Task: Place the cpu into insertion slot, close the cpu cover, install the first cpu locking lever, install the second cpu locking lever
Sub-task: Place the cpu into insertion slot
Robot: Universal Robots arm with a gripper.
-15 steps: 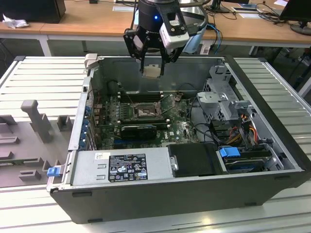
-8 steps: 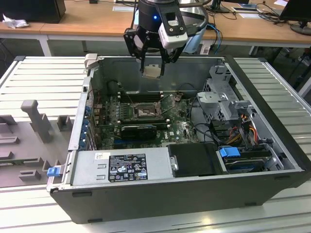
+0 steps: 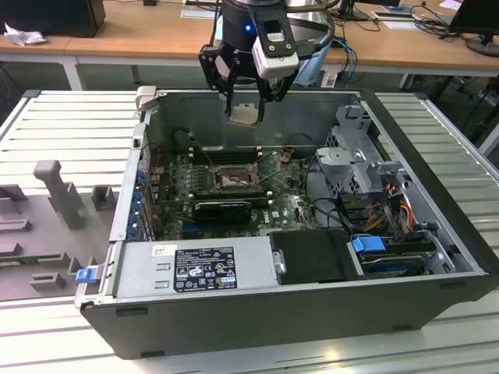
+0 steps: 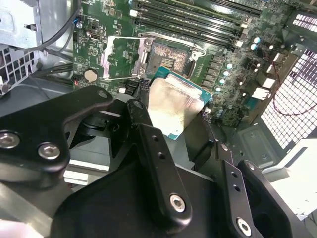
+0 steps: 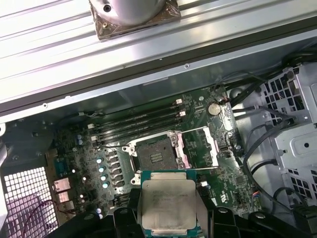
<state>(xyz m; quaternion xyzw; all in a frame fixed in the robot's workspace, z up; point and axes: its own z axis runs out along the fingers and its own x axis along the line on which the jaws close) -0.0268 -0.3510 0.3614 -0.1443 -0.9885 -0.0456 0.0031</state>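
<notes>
My gripper [image 3: 244, 109] is shut on the cpu [image 3: 243, 115], a small silvery square chip, and hangs above the open computer case near its back wall. The cpu [image 4: 173, 106] lies flat between the black fingers [image 4: 141, 119] in both wrist views, and in the first wrist view the cpu [image 5: 167, 206] is just short of the insertion slot [image 5: 153, 154]. The insertion slot [image 3: 232, 180] sits bare on the green motherboard [image 3: 288, 204]. The cpu cover [image 5: 179, 148] is flipped open beside the slot, and the board shows through its window. The cover [image 4: 142, 55] also stands open in the second wrist view.
Black memory slots [image 5: 138, 124] run along the socket's far side. A metal drive cage [image 3: 359, 144] with cables [image 3: 390, 202] fills the exterior view's right of the case. The power supply [image 3: 195, 269] lies along the near wall. A grey fixture [image 3: 54, 183] stands outside on the exterior view's left.
</notes>
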